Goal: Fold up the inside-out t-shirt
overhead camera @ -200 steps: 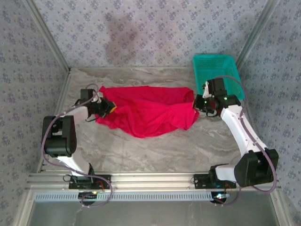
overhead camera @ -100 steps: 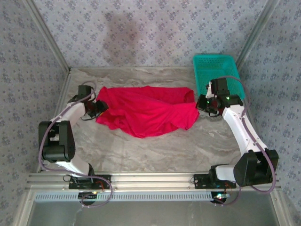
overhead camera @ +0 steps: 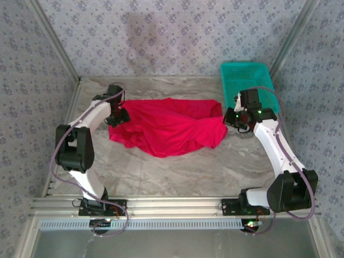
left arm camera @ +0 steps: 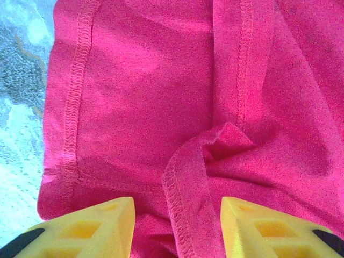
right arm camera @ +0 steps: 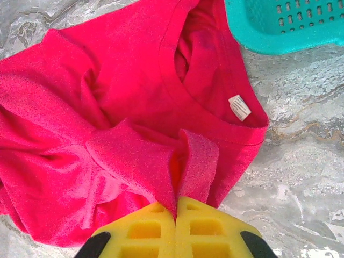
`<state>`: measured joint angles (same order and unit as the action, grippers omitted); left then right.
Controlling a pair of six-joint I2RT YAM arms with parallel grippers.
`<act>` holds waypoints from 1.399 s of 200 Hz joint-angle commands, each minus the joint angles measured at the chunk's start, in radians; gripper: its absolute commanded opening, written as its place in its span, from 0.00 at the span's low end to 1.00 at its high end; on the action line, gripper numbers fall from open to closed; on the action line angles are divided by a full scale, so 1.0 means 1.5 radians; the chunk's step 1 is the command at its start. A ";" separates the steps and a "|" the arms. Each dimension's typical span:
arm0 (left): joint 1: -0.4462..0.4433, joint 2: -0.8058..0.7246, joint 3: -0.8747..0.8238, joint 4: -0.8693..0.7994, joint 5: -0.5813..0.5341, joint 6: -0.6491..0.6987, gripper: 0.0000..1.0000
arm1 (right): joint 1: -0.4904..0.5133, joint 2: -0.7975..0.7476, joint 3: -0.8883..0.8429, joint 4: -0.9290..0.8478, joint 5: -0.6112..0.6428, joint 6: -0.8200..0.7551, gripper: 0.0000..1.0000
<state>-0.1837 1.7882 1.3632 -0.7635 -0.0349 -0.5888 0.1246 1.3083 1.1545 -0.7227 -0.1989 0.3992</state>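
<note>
The red t-shirt [overhead camera: 169,128] lies crumpled across the far half of the marble surface [overhead camera: 177,172], its right edge pinched in the closed right end effector [right arm camera: 176,215] beside the teal mesh basket [overhead camera: 244,72] in the far right corner, while the left end effector [left arm camera: 177,220] stands open over its left hem.

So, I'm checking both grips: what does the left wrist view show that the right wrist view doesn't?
Left wrist only: the left hand open over a stitched hem of the bright red cloth t-shirt. Right wrist only: the right hand shut on a fold of it, its small white tag, part of a teal plastic mesh basket. Both: the shirt on the grey marbled table.
</note>
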 commanded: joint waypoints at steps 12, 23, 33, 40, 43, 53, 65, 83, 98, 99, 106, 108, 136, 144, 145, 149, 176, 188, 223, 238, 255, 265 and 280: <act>-0.017 0.016 0.060 -0.049 0.005 -0.061 0.45 | 0.010 0.013 -0.006 0.011 -0.011 0.007 0.00; -0.023 0.028 0.082 -0.069 -0.006 -0.066 0.45 | 0.012 0.017 -0.009 0.014 -0.012 0.008 0.00; -0.027 0.042 0.103 -0.092 -0.016 -0.067 0.43 | 0.014 0.019 -0.012 0.016 -0.014 0.007 0.00; -0.031 0.053 0.116 -0.104 -0.023 -0.066 0.43 | 0.015 0.020 -0.013 0.018 -0.016 0.007 0.00; -0.032 0.058 0.121 -0.109 -0.026 -0.066 0.43 | 0.014 0.021 -0.013 0.019 -0.017 0.007 0.00; -0.039 0.073 0.138 -0.128 -0.038 -0.064 0.44 | 0.016 0.023 -0.014 0.021 -0.019 0.007 0.00; -0.046 0.092 0.156 -0.150 -0.051 -0.061 0.44 | 0.016 0.025 -0.014 0.022 -0.020 0.007 0.00; -0.055 0.117 0.182 -0.186 -0.080 -0.058 0.44 | 0.016 0.027 -0.014 0.023 -0.021 0.005 0.00; -0.060 0.132 0.200 -0.212 -0.108 -0.056 0.44 | 0.015 0.030 -0.014 0.021 -0.025 0.005 0.00; -0.060 0.133 0.201 -0.214 -0.110 -0.056 0.44 | 0.016 0.030 -0.013 0.021 -0.025 0.005 0.00; -0.061 0.138 0.209 -0.224 -0.121 -0.055 0.44 | 0.015 0.031 -0.013 0.017 -0.030 0.005 0.00; -0.061 0.140 0.210 -0.226 -0.124 -0.055 0.44 | 0.015 0.031 -0.013 0.017 -0.031 0.005 0.00; -0.063 0.153 0.217 -0.238 -0.141 -0.055 0.43 | 0.014 0.032 -0.011 0.012 -0.036 0.003 0.00; -0.064 0.158 0.217 -0.238 -0.142 -0.055 0.42 | 0.013 0.033 -0.009 0.011 -0.038 0.003 0.00; -0.064 0.158 0.217 -0.238 -0.142 -0.055 0.42 | 0.014 0.033 -0.009 0.011 -0.038 0.003 0.00; -0.064 0.161 0.216 -0.238 -0.143 -0.055 0.41 | 0.013 0.033 -0.009 0.011 -0.038 0.003 0.00; -0.063 0.186 0.227 -0.243 -0.148 -0.052 0.39 | 0.011 0.032 -0.006 0.009 -0.041 0.003 0.00; -0.064 0.195 0.231 -0.244 -0.148 -0.050 0.40 | 0.011 0.032 -0.003 0.007 -0.042 0.002 0.00; -0.066 0.197 0.229 -0.235 -0.148 -0.051 0.39 | 0.009 0.031 0.000 0.007 -0.046 -0.002 0.00; -0.066 0.196 0.231 -0.236 -0.148 -0.050 0.35 | 0.009 0.032 -0.001 0.009 -0.049 -0.002 0.00; -0.066 0.191 0.232 -0.236 -0.146 -0.049 0.25 | 0.009 0.035 -0.003 0.011 -0.052 -0.002 0.00; -0.066 0.187 0.233 -0.238 -0.147 -0.049 0.19 | 0.008 0.036 -0.003 0.010 -0.053 -0.002 0.00; -0.066 0.177 0.235 -0.238 -0.147 -0.049 0.12 | 0.009 0.035 -0.002 0.008 -0.055 -0.003 0.00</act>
<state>-0.2771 2.0846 1.6882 -1.0817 -0.2367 -0.6678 0.1421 1.3525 1.1374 -0.6998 -0.2596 0.4019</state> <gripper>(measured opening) 0.167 0.066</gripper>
